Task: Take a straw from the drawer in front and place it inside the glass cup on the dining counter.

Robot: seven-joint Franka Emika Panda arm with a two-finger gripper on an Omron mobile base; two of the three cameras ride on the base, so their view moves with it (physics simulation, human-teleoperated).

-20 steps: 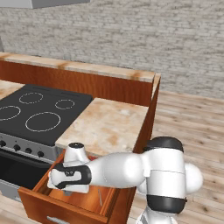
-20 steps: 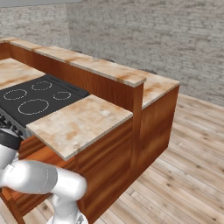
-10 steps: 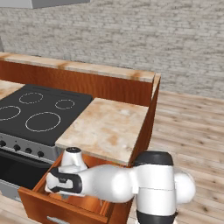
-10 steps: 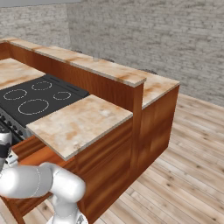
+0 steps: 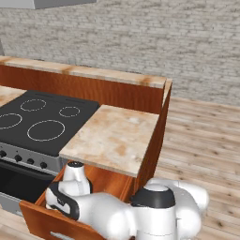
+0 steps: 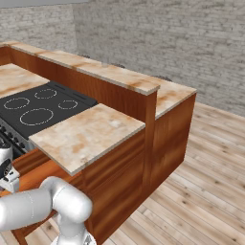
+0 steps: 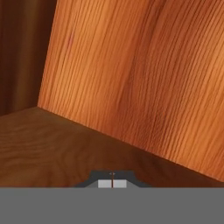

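The reddish-brown wooden drawer [image 5: 40, 220] stands pulled open under the small marbled top, and my hand [image 5: 70, 187] reaches down into it. In the hand view my gripper [image 7: 112, 183] sits close to the drawer's floor, facing an inner wall [image 7: 131, 78]. Its pads are pressed together with a hair-thin reddish line between them, the straw [image 7: 112, 181]. From the right base view the hand [image 6: 5, 167] is at the far left, over the drawer's side [image 6: 33, 174]. The dining counter [image 5: 93, 72] [image 6: 110, 72] runs along the back. The glass cup is out of view.
A black cooktop [image 5: 37, 119] with a grey oven front and knobs [image 5: 18, 159] lies left of the drawer. The small squarish marbled top [image 5: 115, 136] overhangs the drawer's back half. Wood plank floor [image 6: 206, 191] lies to the right, with a brick wall behind.
The arm's elbow has dropped and folded closer to the base. The hand stays in the open drawer, a little lower than before.
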